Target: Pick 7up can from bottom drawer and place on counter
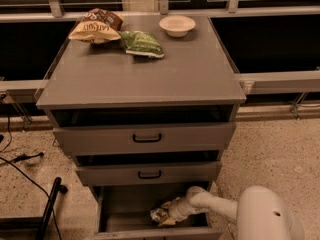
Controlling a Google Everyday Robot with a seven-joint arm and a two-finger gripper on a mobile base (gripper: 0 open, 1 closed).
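- At the back of the table (140, 76) we see a chip bag (95, 28) on the left, a snack bag (141, 43) beside it, and a bowl (177, 25) on the right.
- Under the table we see the top drawer (145, 138), then the middle drawer (147, 174), then the bottom drawer (122, 209).
- In the bottom drawer, the gripper (170, 218) is just right of the 7up can (159, 214).

A smooth, matte white rounded arm shell (264, 220) is filling the lower right of the frame and is narrowing leftward into a white tubular forearm (212, 204). The pale, yellowish end effector (166, 218) is sitting at bottom centre.
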